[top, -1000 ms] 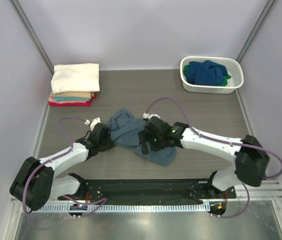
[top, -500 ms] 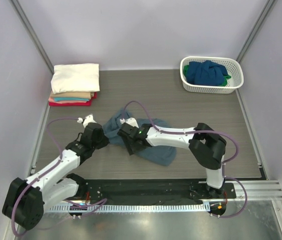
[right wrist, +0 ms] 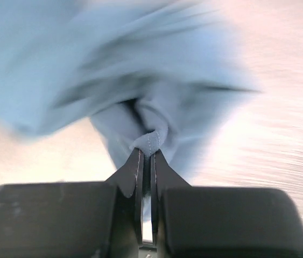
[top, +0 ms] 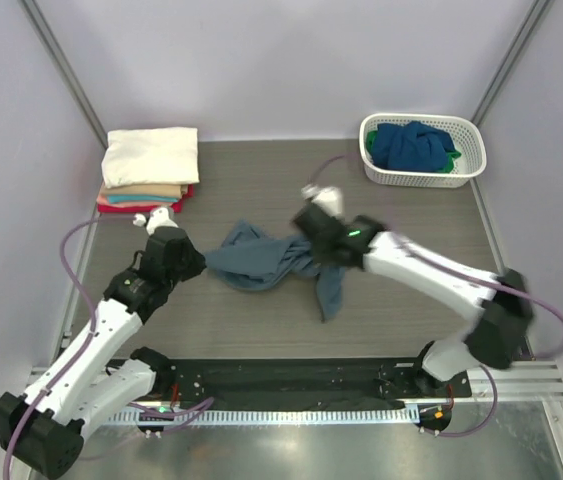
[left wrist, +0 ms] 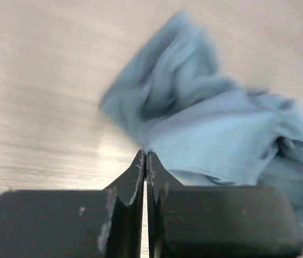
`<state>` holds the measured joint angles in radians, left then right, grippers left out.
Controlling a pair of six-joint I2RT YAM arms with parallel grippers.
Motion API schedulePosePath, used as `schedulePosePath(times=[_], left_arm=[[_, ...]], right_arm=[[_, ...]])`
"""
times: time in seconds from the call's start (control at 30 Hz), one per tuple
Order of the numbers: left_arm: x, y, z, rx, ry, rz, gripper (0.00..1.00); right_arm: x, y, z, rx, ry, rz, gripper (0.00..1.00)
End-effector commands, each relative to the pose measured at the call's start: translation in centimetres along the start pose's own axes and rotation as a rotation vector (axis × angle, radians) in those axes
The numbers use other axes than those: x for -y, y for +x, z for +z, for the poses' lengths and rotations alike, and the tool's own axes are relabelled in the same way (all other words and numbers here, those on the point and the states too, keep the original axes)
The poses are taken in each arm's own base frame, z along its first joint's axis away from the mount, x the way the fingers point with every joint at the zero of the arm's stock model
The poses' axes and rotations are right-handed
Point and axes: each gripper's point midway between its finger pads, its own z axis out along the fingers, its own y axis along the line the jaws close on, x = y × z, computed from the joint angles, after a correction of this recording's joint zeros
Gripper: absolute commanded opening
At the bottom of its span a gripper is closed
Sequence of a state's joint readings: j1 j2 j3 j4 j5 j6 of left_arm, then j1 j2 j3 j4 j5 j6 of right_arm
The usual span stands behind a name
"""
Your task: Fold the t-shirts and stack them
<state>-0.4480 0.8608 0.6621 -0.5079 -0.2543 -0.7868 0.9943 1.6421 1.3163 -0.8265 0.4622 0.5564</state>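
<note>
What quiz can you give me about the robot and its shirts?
1. True or false: the left pincer and the right pincer are both shut on the grey-blue t-shirt.
2. Where is the white basket? A) far right B) near left C) between the arm bases
3. Fill in: the top shirt on the folded stack is ___ coloured.
Key: 1 true; 2 A; 3 cream.

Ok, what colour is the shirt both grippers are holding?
Slate grey-blue, plain; the shirt shows best in the top view.
</note>
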Motion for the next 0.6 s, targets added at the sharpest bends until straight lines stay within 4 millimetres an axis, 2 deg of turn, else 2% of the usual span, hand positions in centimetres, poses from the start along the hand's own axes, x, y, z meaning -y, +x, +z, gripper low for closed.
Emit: schedulePosePath(times=[0.0, 0.03, 0.07, 0.1, 0.13, 0.17, 0.27, 0.37, 0.4, 0.5, 0.53, 0.57], left_arm=[[0.7, -4.9, -3.4, 0.104, -0.019, 0.047, 0.0], [0.8, -5.4, -3.7, 0.111, -0.022, 0.052, 0.0], [0.9, -5.6, -3.9, 0.108, -0.021, 0.06, 0.0], [1.0, -5.6, -3.7, 0.094, -0.027, 0.076, 0.0], [1.6, -5.8, -3.9, 0.088, -0.006, 0.079, 0.0], [1.7, -5.8, -3.9, 0.081, -0.002, 0.084, 0.0], [1.8, -5.8, -3.8, 0.063, -0.014, 0.097, 0.0], [1.6, -5.7, -3.7, 0.061, -0.014, 0.117, 0.01], [1.5, -5.6, -3.7, 0.056, -0.018, 0.127, 0.01], [1.5, -5.4, -3.6, 0.042, -0.007, 0.16, 0.01], [1.5, -5.4, -3.7, 0.047, -0.004, 0.166, 0.01], [1.4, -5.4, -3.6, 0.05, -0.006, 0.174, 0.01]], right_arm=[[13.5, -3.1, -5.9, 0.17, 0.153, 0.301, 0.01], [15.8, -1.7, -5.4, 0.151, 0.193, 0.326, 0.13], [18.9, -1.2, -5.1, 0.132, 0.224, 0.383, 0.68], [20.0, -0.6, -5.2, 0.126, 0.229, 0.406, 0.89], [20.6, 0.4, -4.5, 0.093, 0.238, 0.415, 0.99], [21.7, 1.0, -4.3, 0.072, 0.259, 0.443, 1.0], [22.3, 2.1, -3.7, 0.046, 0.276, 0.461, 1.0], [20.9, 1.5, -3.3, 0.071, 0.192, 0.478, 0.99], [19.7, 1.2, -3.0, 0.066, 0.123, 0.48, 1.0], [17.5, 0.1, -1.7, 0.069, 0.003, 0.461, 1.0], [17.4, -0.2, -1.2, 0.066, 0.002, 0.457, 1.0], [17.3, -0.2, 0.1, 0.043, 0.015, 0.45, 1.0]])
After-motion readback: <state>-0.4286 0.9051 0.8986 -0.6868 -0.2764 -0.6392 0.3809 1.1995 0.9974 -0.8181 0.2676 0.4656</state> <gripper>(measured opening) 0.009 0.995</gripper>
